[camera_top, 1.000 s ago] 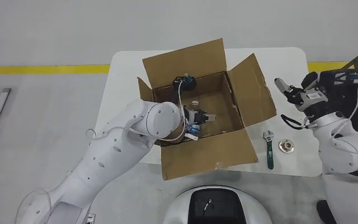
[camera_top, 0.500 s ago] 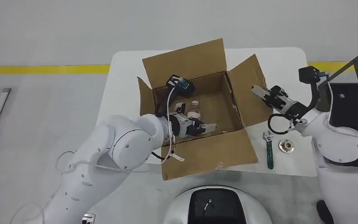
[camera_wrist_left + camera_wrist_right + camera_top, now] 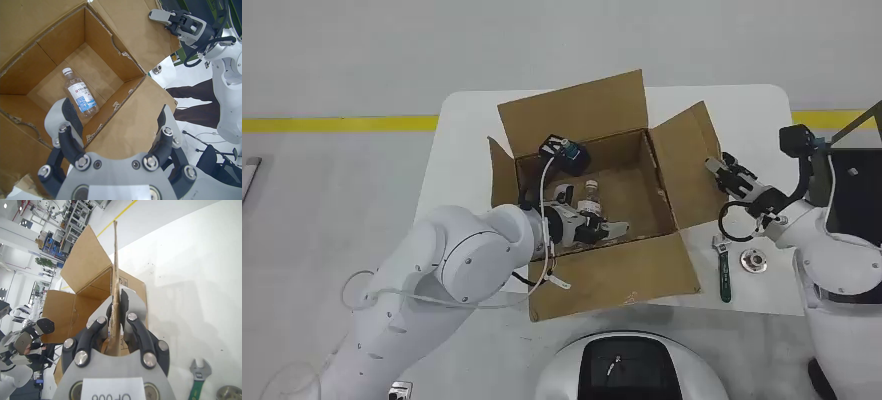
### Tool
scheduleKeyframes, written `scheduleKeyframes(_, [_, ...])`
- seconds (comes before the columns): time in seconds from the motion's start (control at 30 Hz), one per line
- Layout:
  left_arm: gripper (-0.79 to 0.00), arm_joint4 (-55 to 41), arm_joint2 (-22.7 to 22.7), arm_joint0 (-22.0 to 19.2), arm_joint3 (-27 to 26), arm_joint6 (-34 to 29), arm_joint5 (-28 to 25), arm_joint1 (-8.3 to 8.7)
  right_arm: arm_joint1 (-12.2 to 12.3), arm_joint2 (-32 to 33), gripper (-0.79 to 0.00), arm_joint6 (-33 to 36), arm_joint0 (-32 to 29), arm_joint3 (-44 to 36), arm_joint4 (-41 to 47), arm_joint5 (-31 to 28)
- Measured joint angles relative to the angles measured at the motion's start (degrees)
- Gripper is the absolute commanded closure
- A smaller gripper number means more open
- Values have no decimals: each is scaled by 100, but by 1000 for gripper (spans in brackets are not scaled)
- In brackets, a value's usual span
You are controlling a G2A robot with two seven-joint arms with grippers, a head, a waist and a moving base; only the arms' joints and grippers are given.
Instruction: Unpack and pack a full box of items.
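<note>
My right tool (image 3: 119, 296) grips one flap (image 3: 115, 256) of the box (image 3: 102, 32). Left tool (image 3: 115, 104) wide above the box: descend straight, close across the bottle (image 3: 80, 95) mid-body.

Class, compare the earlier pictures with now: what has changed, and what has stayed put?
The right end effector swung in to the right flap of the box and closed on its edge. The left end effector stayed over it, open; bottle and wrench unmoved.
</note>
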Motion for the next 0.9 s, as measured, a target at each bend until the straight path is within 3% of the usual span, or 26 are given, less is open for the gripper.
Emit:
scheduleKeyframes(0.43, [-785, 0, 0, 0, 0, 0, 0, 0, 7, 236, 0, -604, -498, -367, 486, 883])
scheduleKeyframes(0.5, [-785, 0, 0, 0, 0, 0, 0, 0, 25, 212, -382, -566, -543, -394, 373, 881])
scheduleKeyframes(0.53, [-785, 0, 0, 0, 0, 0, 0, 0, 38, 202, -785, -544, -547, -398, 250, 878])
scheduleKeyframes(0.77, [-785, 195, -295, 303, -133, 233, -65, 71, 99, 241, -785, -734, -422, -408, -236, 718])
scheduleKeyframes(0.9, [-785, 420, -720, 485, -341, 235, -24, 161, 175, 410, -785, -950, -414, -528, -1147, 447])
